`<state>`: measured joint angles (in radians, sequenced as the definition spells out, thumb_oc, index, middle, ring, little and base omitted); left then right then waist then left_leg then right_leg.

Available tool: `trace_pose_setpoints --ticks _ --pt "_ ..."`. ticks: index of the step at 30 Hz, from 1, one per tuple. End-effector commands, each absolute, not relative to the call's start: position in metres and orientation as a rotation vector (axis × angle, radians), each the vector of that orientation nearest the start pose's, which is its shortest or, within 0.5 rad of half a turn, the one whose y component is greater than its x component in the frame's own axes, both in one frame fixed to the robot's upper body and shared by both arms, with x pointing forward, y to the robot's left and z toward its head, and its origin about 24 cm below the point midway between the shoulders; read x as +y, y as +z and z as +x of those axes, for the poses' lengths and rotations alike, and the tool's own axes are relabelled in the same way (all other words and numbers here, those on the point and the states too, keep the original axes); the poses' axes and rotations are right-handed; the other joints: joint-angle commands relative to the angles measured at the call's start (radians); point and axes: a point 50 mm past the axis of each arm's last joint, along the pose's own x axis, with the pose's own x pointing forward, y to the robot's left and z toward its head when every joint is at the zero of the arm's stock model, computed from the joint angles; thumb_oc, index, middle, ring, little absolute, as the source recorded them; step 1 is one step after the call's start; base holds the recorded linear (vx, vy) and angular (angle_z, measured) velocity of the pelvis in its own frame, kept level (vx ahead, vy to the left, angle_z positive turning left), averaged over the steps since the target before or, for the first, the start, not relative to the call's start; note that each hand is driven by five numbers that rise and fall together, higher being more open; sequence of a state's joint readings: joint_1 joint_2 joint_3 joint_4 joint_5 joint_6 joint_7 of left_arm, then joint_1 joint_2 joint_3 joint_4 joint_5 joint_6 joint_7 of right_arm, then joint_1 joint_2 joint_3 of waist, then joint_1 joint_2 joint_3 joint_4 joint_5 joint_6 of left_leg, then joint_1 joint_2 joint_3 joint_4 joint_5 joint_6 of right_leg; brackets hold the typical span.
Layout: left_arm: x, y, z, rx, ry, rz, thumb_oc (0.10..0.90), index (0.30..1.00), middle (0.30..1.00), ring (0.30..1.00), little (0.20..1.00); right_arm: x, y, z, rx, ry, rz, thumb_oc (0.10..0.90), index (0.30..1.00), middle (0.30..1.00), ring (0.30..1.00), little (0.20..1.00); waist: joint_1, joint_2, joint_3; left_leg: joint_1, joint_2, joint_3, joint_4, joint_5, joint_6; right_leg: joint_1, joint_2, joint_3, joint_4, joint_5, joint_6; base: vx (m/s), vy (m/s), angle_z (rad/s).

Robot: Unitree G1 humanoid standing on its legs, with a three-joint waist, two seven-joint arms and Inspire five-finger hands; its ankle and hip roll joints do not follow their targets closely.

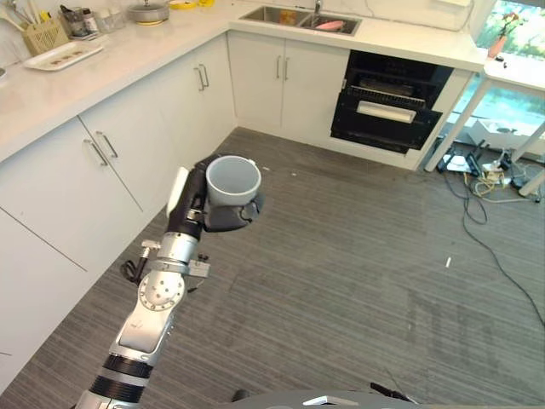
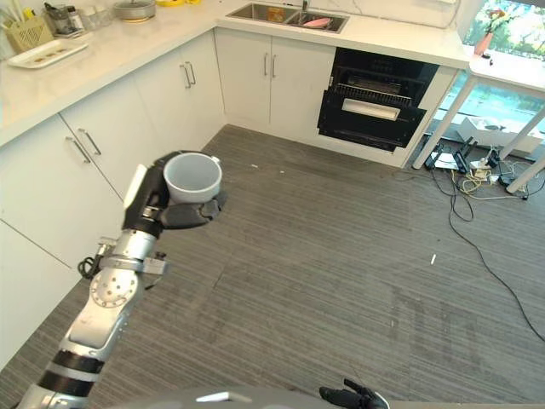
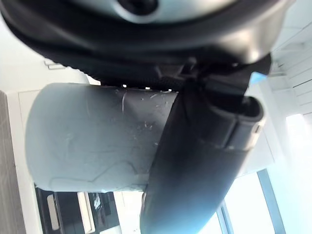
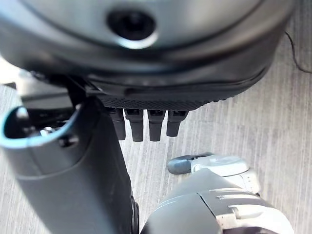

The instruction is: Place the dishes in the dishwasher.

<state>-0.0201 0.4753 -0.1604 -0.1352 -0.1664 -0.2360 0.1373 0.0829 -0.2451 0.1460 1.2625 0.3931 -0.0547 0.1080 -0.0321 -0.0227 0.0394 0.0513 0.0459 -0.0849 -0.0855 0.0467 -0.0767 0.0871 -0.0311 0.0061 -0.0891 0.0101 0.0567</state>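
The left hand point(image 1: 197, 203) has its fingers curled round a grey mug point(image 1: 232, 180), mouth up, above the floor. The open dishwasher point(image 1: 392, 102) stands at one o'clock. The right hand point(image 4: 146, 122) hangs slack, fingers straight.

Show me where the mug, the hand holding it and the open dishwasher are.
mug point(image 1: 232, 180): left eye view, on the inside of its open mouth.
left hand point(image 1: 223, 218): left eye view, on the dark palm curled under the mug.
dishwasher point(image 1: 387, 112): left eye view, on the white front of its pulled-out rack.
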Motion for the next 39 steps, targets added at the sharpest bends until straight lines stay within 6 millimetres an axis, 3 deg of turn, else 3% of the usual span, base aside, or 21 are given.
trace_pose_setpoints --ticks 1,3,5,8,10,11,20,21,22,23,24,25,26,28,29,30,33,35,37,38,39 --pt "0.191 0.164 0.25 -0.661 -0.038 0.162 0.4 0.3 0.3 0.3 0.3 -0.261 -0.159 0.055 1.247 -0.173 -0.024 0.8 0.9 0.9 0.9 0.9 0.023 -0.02 0.086 -0.065 -0.055 0.17 0.328 -0.084 -0.021 -0.073 0.017 -0.016 0.142 -0.05 -0.001 0.1 -0.166 0.22" --pt "0.191 0.16 0.25 -0.638 -0.044 0.143 0.4 0.3 0.3 0.3 0.3 -0.263 -0.159 0.054 1.268 -0.113 -0.097 0.8 0.9 0.9 0.9 0.9 0.041 -0.05 0.124 -0.172 0.0 0.212 0.628 -0.025 -0.067 -0.03 0.005 -0.024 0.154 -0.074 -0.028 0.15 -0.26 0.61" --pt "0.19 0.158 0.249 -0.625 -0.065 0.163 0.4 0.3 0.3 0.3 0.3 -0.267 -0.158 0.054 1.29 -0.089 -0.162 0.8 0.9 0.9 0.9 0.9 0.081 -0.075 0.153 -0.279 -0.001 0.228 0.712 -0.004 -0.077 0.005 -0.017 -0.036 0.144 -0.083 -0.035 0.17 -0.195 0.61" --pt "0.196 0.158 0.247 -0.618 -0.05 0.193 0.4 0.3 0.3 0.3 0.3 -0.274 -0.156 0.053 1.291 -0.116 -0.177 0.8 0.9 0.9 0.9 0.9 0.094 -0.057 0.125 -0.357 0.058 0.324 0.463 -0.033 -0.039 0.088 0.0 -0.072 0.095 -0.122 -0.016 0.46 0.031 0.44" --pt "0.198 0.155 0.245 -0.605 -0.041 0.19 0.4 0.3 0.3 0.3 0.3 -0.28 -0.155 0.047 1.305 -0.12 -0.195 0.8 0.9 0.9 0.9 0.9 0.114 -0.05 0.103 -0.344 0.03 0.332 0.204 0.014 -0.026 0.147 0.004 -0.066 0.076 -0.142 0.007 0.63 0.143 0.67" --pt "0.2 0.155 0.243 -0.608 -0.029 0.204 0.4 0.3 0.3 0.3 0.3 -0.282 -0.154 0.043 1.317 -0.116 -0.212 0.8 0.9 0.9 0.9 0.9 0.142 -0.045 0.103 -0.399 0.029 0.313 0.105 0.03 -0.023 0.177 0.012 -0.053 0.079 -0.144 0.017 0.44 0.087 -0.1" --pt "0.2 0.155 0.243 -0.605 -0.03 0.204 0.4 0.3 0.3 0.3 0.3 -0.282 -0.154 0.041 1.32 -0.116 -0.213 0.8 0.9 0.9 0.9 0.9 0.141 -0.053 0.098 -0.379 0.014 0.317 0.063 0.049 -0.02 0.178 0.001 -0.056 0.079 -0.149 0.021 0.07 0.011 -0.24" --pt "0.203 0.155 0.24 -0.605 -0.014 0.232 0.4 0.3 0.3 0.3 0.3 -0.284 -0.154 0.042 1.327 -0.109 -0.231 0.8 0.9 0.9 0.9 0.9 0.176 -0.066 0.085 -0.435 0.022 0.276 0.022 0.075 -0.022 0.228 -0.012 -0.023 0.088 -0.129 0.034 1.1 0.279 -0.25" --pt "0.203 0.156 0.238 -0.598 -0.037 0.25 0.4 0.3 0.3 0.3 0.3 -0.284 -0.155 0.034 1.335 -0.167 -0.169 0.8 0.9 0.9 0.9 0.9 0.18 -0.107 0.047 -0.365 -0.03 0.266 0.052 0.153 0.02 0.212 -0.035 0.009 0.214 -0.007 0.097 1.28 0.329 -0.01" --pt "0.202 0.158 0.237 -0.605 -0.051 0.273 0.4 0.3 0.3 0.3 0.3 -0.287 -0.154 0.03 1.339 -0.202 -0.143 0.8 0.9 0.9 0.9 0.9 0.181 -0.127 0.032 -0.346 -0.059 0.266 0.051 0.135 0.04 0.198 -0.043 0.028 0.28 0.097 0.138 1.7 0.658 -0.07" --pt "0.198 0.172 0.237 -0.655 -0.097 0.297 0.4 0.3 0.3 0.3 0.3 -0.285 -0.154 0.035 1.316 -0.202 -0.121 0.8 0.9 0.9 0.9 0.9 0.141 -0.079 0.046 -0.191 -0.059 0.227 0.031 0.045 0.092 0.034 -0.04 0.023 0.672 0.288 0.172 1.56 0.648 -0.56" --pt "0.196 0.173 0.242 -0.651 -0.107 0.302 0.4 0.3 0.3 0.3 0.3 -0.286 -0.151 0.052 1.254 -0.2 -0.117 0.8 0.9 0.9 0.9 0.9 0.082 -0.022 0.076 -0.088 -0.045 0.149 -0.002 -0.001 0.101 -0.17 0.078 0.053 0.822 0.196 0.149 1.74 0.691 -0.74" --pt "0.195 0.173 0.243 -0.653 -0.112 0.292 0.4 0.3 0.3 0.3 0.3 -0.291 -0.148 0.057 1.224 -0.226 -0.105 0.8 0.9 0.9 0.9 0.9 0.056 -0.011 0.093 -0.037 -0.048 0.132 -0.002 -0.028 0.096 -0.295 0.081 0.01 0.733 0.136 0.125 0.95 0.318 -0.67" --pt "0.195 0.173 0.243 -0.653 -0.111 0.291 0.4 0.3 0.3 0.3 0.3 -0.291 -0.148 0.057 1.224 -0.227 -0.106 0.8 0.9 0.9 0.9 0.9 0.048 -0.012 0.093 -0.035 -0.051 0.124 -0.002 -0.034 0.096 -0.292 0.076 0.003 0.737 0.126 0.124 0.53 0.056 0.6" --pt "0.191 0.161 0.242 -0.588 -0.151 0.231 0.4 0.3 0.3 0.3 0.3 -0.263 -0.15 0.096 1.12 -0.168 -0.068 0.8 0.9 0.9 0.9 0.9 0.022 -0.01 0.09 0.051 -0.082 0.083 -0.002 -0.09 0.085 -0.4 0.054 -0.071 0.49 0.056 0.09 0.7 0.024 1.1" --pt "0.192 0.161 0.242 -0.587 -0.15 0.232 0.4 0.3 0.3 0.3 0.3 -0.262 -0.15 0.097 1.122 -0.166 -0.069 0.8 0.9 0.9 0.9 0.9 0.013 -0.006 0.092 0.056 -0.076 0.075 -0.002 -0.096 0.084 -0.388 0.056 -0.08 0.48 0.053 0.09 0.98 0.002 1.02" --pt "0.183 0.153 0.249 -0.551 -0.174 0.175 0.4 0.3 0.3 0.3 0.3 -0.255 -0.156 0.078 1.169 -0.159 -0.083 0.8 0.9 0.9 0.9 0.9 -0.057 -0.016 0.079 0.142 -0.09 -0.006 -0.002 -0.163 0.063 -0.427 0.069 -0.06 0.183 0.086 0.094 0.64 -0.086 0.93" --pt "0.182 0.151 0.251 -0.539 -0.177 0.198 0.4 0.3 0.3 0.3 0.3 -0.262 -0.155 0.074 1.182 -0.197 -0.09 0.8 0.9 0.9 0.9 0.9 -0.069 0.0 0.067 0.201 -0.07 -0.017 -0.002 -0.201 0.051 -0.437 0.044 -0.135 0.161 0.098 0.093 0.58 -0.105 1.19" --pt "0.178 0.15 0.251 -0.536 -0.188 0.203 0.4 0.3 0.3 0.3 0.3 -0.27 -0.151 0.079 1.149 -0.241 -0.11 0.8 0.9 0.9 0.9 0.9 -0.081 -0.011 0.031 0.242 -0.063 -0.029 0.066 -0.159 0.028 -0.342 0.065 -0.072 0.168 0.12 0.037 0.6 -0.131 0.78" --pt "0.178 0.15 0.251 -0.536 -0.188 0.202 0.4 0.3 0.3 0.3 0.3 -0.27 -0.151 0.079 1.149 -0.241 -0.11 0.8 0.9 0.9 0.9 0.9 -0.08 -0.01 0.034 0.243 -0.062 -0.027 0.07 -0.162 0.028 -0.339 0.067 -0.071 0.167 0.12 0.037 0.55 -0.124 0.09" --pt "0.178 0.148 0.251 -0.527 -0.189 0.201 0.4 0.3 0.3 0.3 0.3 -0.274 -0.149 0.085 1.128 -0.26 -0.115 0.8 0.9 0.9 0.9 0.9 -0.086 -0.008 0.021 0.226 -0.062 -0.028 0.167 -0.128 0.003 -0.311 0.08 -0.057 0.17 0.116 0.021 0.49 -0.18 -0.27"
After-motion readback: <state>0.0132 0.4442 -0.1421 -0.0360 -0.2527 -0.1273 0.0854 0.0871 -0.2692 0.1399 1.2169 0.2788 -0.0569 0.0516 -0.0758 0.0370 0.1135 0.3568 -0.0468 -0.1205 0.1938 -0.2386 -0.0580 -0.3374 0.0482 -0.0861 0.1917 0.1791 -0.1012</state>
